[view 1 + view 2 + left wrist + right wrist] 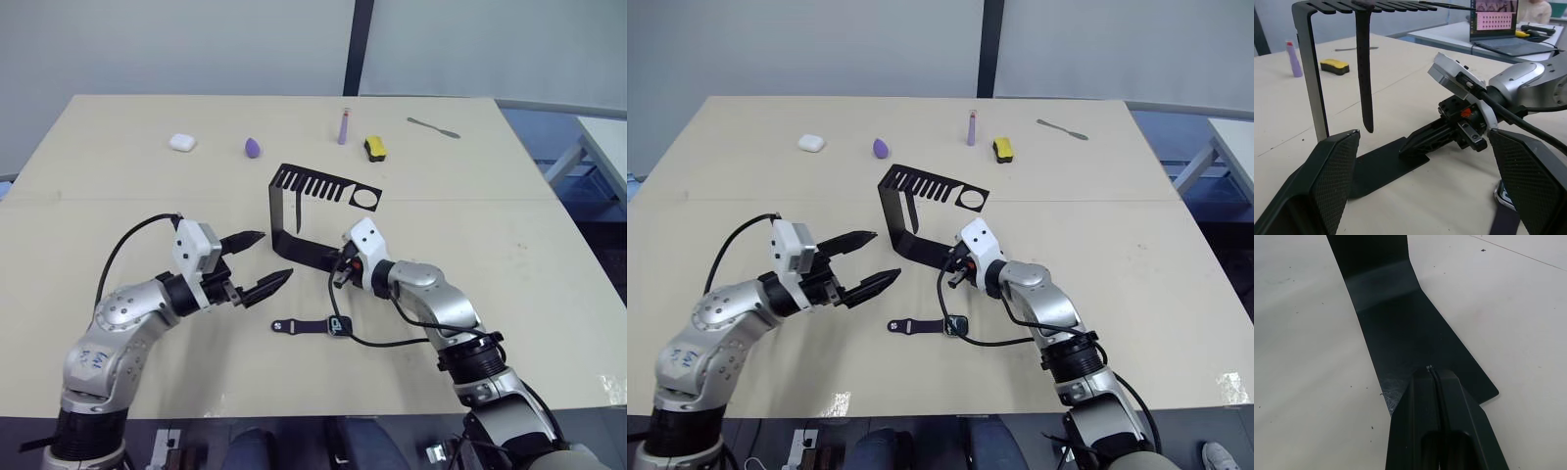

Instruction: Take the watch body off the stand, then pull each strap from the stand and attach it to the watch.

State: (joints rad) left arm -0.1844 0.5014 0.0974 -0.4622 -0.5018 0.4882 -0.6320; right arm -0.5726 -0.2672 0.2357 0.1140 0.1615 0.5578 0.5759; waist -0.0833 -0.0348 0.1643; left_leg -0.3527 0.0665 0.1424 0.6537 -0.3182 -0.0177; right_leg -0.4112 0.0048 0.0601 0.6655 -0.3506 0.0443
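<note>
Straps are the business now: the watch body [339, 324] is already off the stand [287, 217] and lying flat on the counter [118, 206], just in front of the stand's base, with one strap [299, 326] joined to its left side and stretched out across the surface. That looks like step one done and half of step two.

Second strap [1364, 73] hangs straight down from the comb slots of the stand's top arm, clear of the base below it, untouched.

Right hand [1432, 374] is down low, fingers pressed together, tips resting on the edge of the stand's flat base, pinning it, I'd say, so the bracket won't slide or tip. Left hand [263, 262] hovers to the left of the stand with its fingers spread wide, pointed at the upright and the hanging strap, holding nothing.

Next move, as I read it: the left hand has to slip in under the top arm, close on that dangling strap and draw it down and out of its slot while the right keeps the base planted. Tight gap there; clipping the upright could shove the stand. Then the strap goes to the free side of the watch body.

Far back on the counter, a lilac tube [343, 125] and a yellow-and-black block [374, 148], well apart from the action.
</note>
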